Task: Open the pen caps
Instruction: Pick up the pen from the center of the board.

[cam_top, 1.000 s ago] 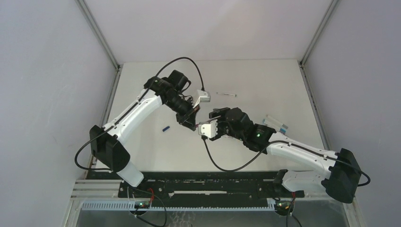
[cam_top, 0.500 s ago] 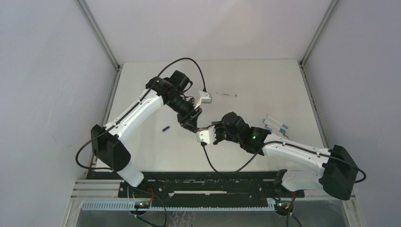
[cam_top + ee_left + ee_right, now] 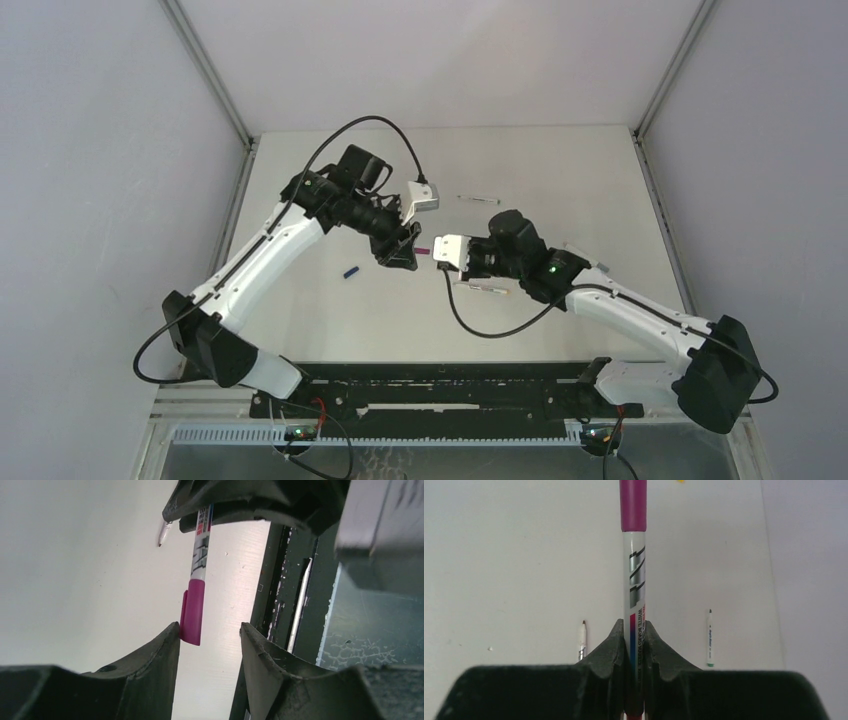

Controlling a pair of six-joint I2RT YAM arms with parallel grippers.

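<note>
While both arms meet above the middle of the white bench, we see the right pincer clamped tight on the white barrel of a whiteboard marker pen. Its magenta cap is on and points away from that pincer, toward the left arm. The left pincer is spread apart, its two dark fingers on either side of the cap's free end. From the left wrist camera, the cap sits close against the finger at the left of that view, with a clear gap to the other. We cannot tell whether it touches. Only the cap's tip lies between the fingertips. On the bench, a loose blue cap lies to the left of the left pincer. A far pen lies toward the back, and a near pen lies just under the right arm.
</note>
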